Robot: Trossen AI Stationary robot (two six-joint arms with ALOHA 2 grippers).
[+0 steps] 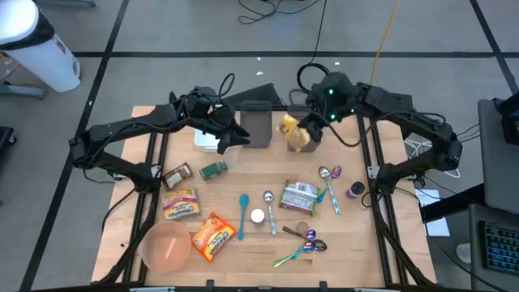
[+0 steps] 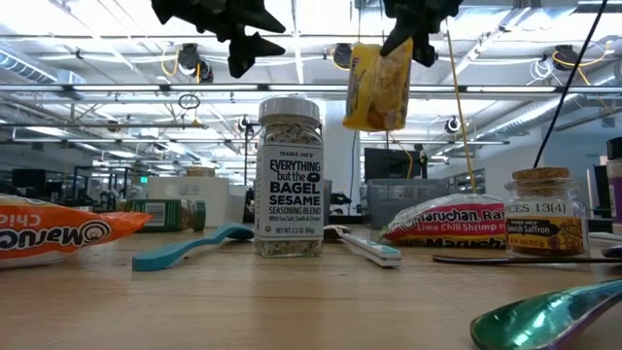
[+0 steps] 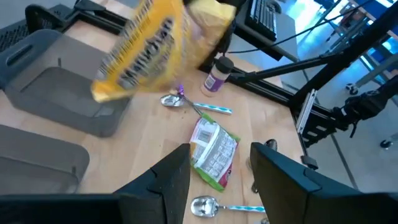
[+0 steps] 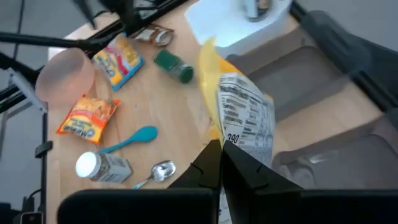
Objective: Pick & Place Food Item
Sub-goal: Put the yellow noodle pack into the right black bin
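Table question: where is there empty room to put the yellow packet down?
Bare wood lies between the green jar and the green pouch, above the blue spoon. The table is bare at its lower right corner. Around the spoons it's crowded.

Setting: open-plan lab. Indicators: ceiling pipes (image 2: 117,89), computer monitor (image 2: 389,161), floor cables (image 1: 272,10), keyboard (image 1: 501,243) beside the surface (image 1: 243,174).

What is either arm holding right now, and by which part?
The right gripper pinches the yellow noodle packet by its top edge, hanging above the table; the left gripper is open, empty.
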